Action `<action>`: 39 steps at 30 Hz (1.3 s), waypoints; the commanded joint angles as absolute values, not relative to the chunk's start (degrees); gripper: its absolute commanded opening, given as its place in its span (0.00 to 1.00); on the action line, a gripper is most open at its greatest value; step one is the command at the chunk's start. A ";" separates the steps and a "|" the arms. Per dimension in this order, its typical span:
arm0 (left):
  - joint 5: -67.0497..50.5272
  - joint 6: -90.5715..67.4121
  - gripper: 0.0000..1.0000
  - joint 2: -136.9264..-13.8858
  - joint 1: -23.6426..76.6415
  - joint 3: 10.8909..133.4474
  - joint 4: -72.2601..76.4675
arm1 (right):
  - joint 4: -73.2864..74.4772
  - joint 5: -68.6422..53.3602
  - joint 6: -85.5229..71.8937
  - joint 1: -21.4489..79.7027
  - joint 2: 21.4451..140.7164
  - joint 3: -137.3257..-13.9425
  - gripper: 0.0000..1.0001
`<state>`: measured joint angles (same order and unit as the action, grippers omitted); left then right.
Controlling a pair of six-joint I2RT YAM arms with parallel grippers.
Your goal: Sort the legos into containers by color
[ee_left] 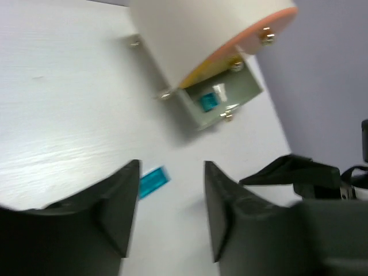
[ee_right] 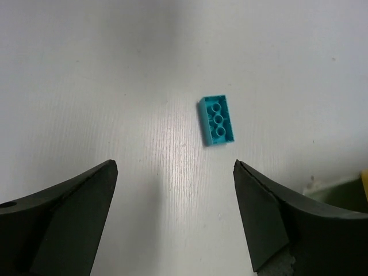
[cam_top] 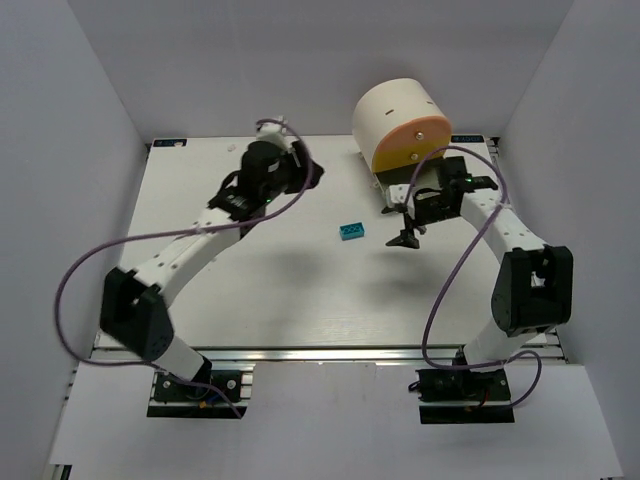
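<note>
One cyan-blue lego point(cam_top: 351, 231) lies flat on the white table, left of the cream cabinet point(cam_top: 400, 120) with its orange front. It also shows in the right wrist view point(ee_right: 218, 119) and the left wrist view point(ee_left: 154, 181). The cabinet's bottom grey-green drawer point(ee_left: 244, 86) is pulled open with another cyan lego point(ee_left: 208, 102) inside. My right gripper point(cam_top: 405, 238) is open and empty, just right of the loose lego and short of it point(ee_right: 175, 172). My left gripper point(cam_top: 312, 172) is open and empty, raised at the back of the table point(ee_left: 171, 190).
The open drawer point(cam_top: 395, 190) sticks out toward the right gripper; its corner shows in the right wrist view point(ee_right: 345, 192). The right arm's gripper point(ee_left: 299, 172) reaches into the left wrist view. Grey walls close in the table on three sides.
</note>
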<state>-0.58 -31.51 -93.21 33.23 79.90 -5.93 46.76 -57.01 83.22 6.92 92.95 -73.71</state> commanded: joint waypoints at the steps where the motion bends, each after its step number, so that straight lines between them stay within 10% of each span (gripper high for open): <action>1: 6.41 -32.60 0.62 -81.85 31.39 67.97 -13.00 | 43.52 -48.53 91.41 14.04 93.95 -74.36 0.88; 18: 15.03 -40.60 0.75 -54.05 30.32 44.74 -24.78 | 53.51 -33.05 82.00 24.26 125.32 -107.39 0.83; 35: 13.10 -41.31 0.75 -56.87 30.32 44.03 -22.24 | 49.04 -24.00 76.20 27.16 129.81 -105.20 0.77; 39: 12.83 -41.66 0.75 -56.87 30.32 43.95 -22.24 | 49.04 -23.55 76.20 27.16 130.08 -105.38 0.59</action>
<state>13.54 -41.23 -57.36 30.33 43.35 -23.31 49.58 -24.67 77.43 27.05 129.64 -105.19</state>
